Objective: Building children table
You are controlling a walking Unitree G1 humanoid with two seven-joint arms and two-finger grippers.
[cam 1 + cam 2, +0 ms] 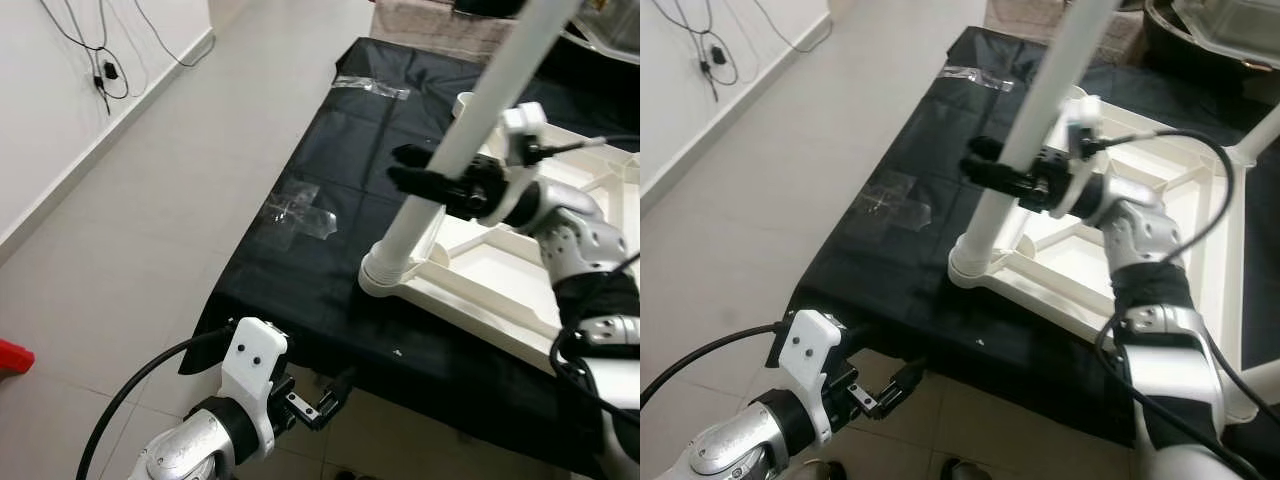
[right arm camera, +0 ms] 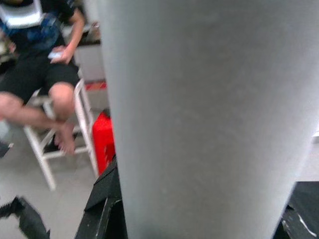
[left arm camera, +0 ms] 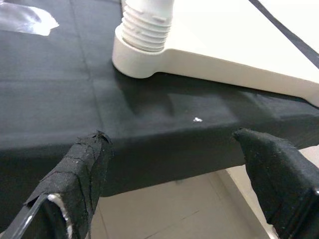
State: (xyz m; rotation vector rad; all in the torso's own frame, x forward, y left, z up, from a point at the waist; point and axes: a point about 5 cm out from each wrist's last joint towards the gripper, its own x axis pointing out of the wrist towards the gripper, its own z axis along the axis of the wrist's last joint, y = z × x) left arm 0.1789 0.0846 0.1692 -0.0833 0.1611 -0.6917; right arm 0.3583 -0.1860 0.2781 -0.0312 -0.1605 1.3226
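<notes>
Right hand (image 1: 425, 170) clamps one white table leg (image 1: 470, 120) screwed into one upturned white tabletop (image 1: 500, 270); left hand (image 3: 174, 169) open, empty, below.

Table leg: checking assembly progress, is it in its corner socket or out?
In. The table leg stands with its threaded end in the corner socket, gripped by the right hand.

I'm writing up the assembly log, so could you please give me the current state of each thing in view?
Table leg: upright, tilted slightly, threaded end seated in the corner socket.
Tabletop: upside down on the black cloth.
Right gripper: shut on the table leg.
Left gripper: open, low at the cloth's near edge, holding nothing.
Black cloth: spread flat, taped down.
</notes>
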